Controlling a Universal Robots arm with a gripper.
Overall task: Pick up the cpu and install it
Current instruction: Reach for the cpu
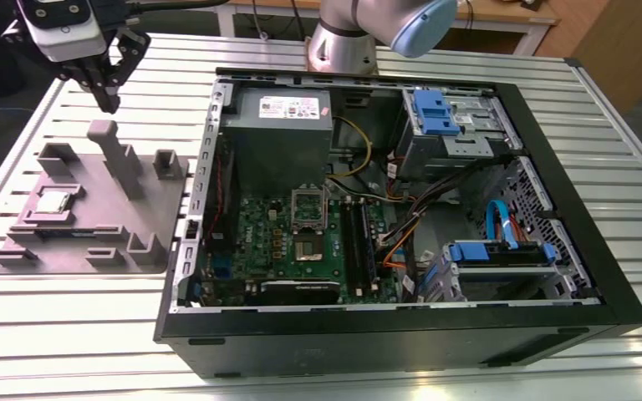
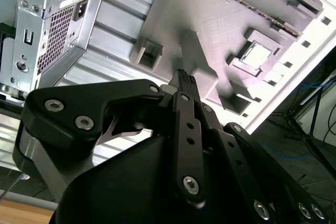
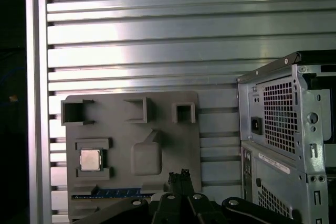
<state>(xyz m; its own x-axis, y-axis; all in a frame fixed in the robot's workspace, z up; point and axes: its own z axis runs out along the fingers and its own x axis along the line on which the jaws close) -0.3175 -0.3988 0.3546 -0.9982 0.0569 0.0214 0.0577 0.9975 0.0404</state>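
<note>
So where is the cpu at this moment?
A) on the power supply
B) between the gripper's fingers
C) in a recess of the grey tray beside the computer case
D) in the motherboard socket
C: the cpu lies in a recess of the grey tray, with the shut gripper apart from it.

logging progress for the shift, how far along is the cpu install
Nothing looks done yet: the cpu lies in its pocket on the grey holder, outside the case. In hand: nothing; the tool hangs shut above the holder, apart from the chip. Left: the pick-up and the seating in the motherboard socket.
</note>
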